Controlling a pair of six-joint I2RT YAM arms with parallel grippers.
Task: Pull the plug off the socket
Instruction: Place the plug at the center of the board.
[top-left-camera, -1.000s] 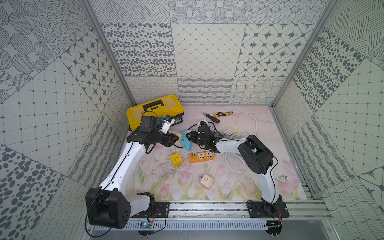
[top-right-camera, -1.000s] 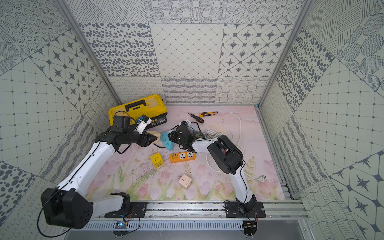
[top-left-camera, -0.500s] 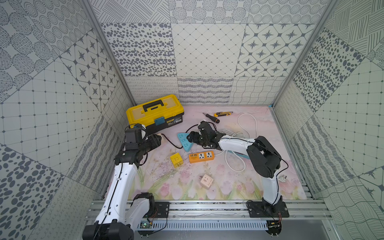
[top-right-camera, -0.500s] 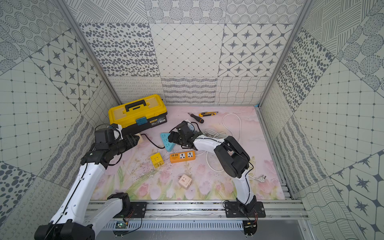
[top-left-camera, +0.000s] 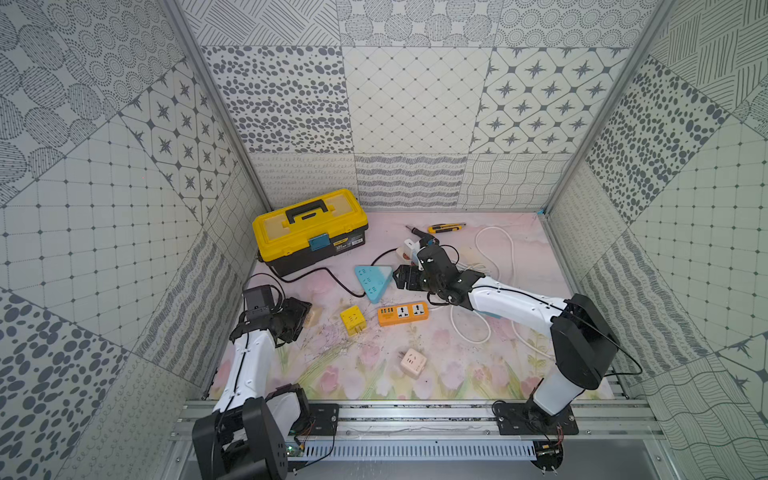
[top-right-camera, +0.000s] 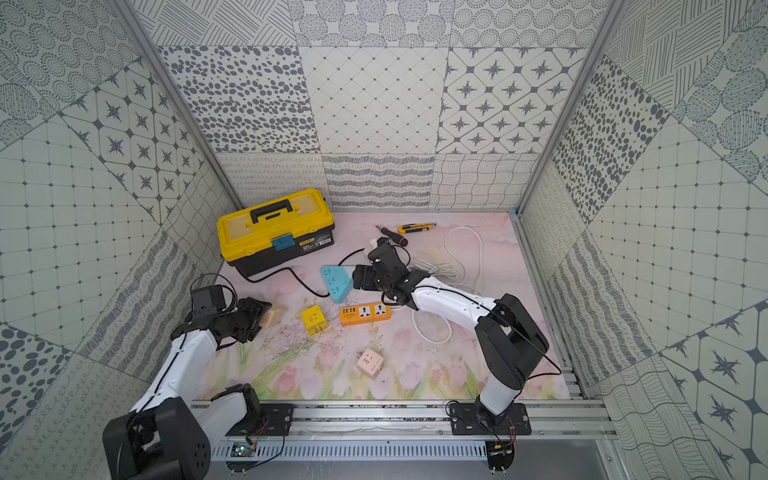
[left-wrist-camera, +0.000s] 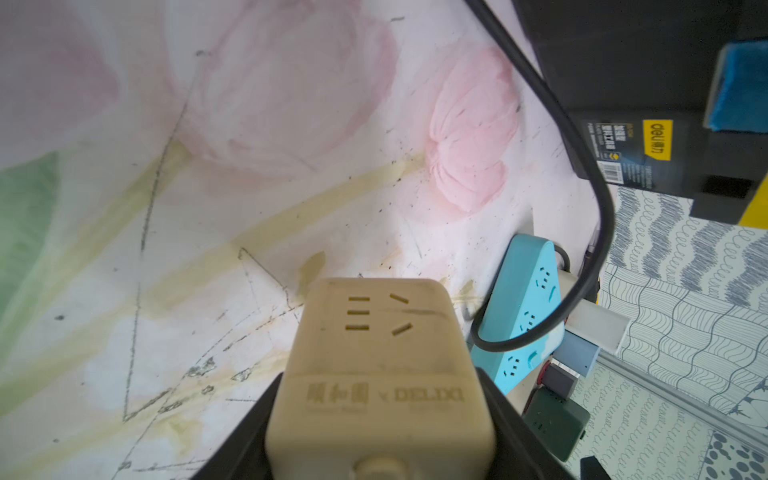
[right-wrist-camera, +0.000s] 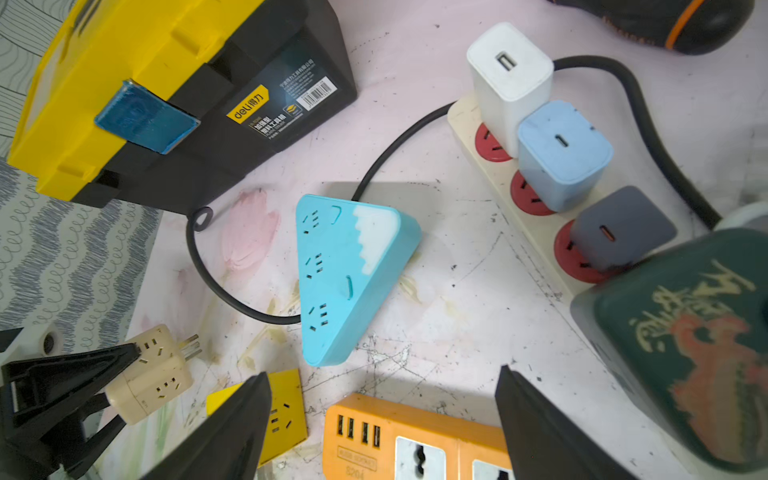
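Toolbox (top-left-camera: 309, 226) sat with its lid shut, contents hidden. My left jaws clamped the beige cube plug (left-wrist-camera: 382, 365) low over the worktop (top-left-camera: 457, 374), well apart from the teal triangular socket (right-wrist-camera: 345, 274). My right jaws stood wide and empty, arm stretched forward, just beside that socket.

The toolbox (top-left-camera: 309, 230) sits back left. Just right of it, nearer us, lies the triangular socket strip (top-left-camera: 373, 281). In front of that lies a flat power strip (top-left-camera: 402, 313), a cube adapter (top-left-camera: 352, 321) at its left.
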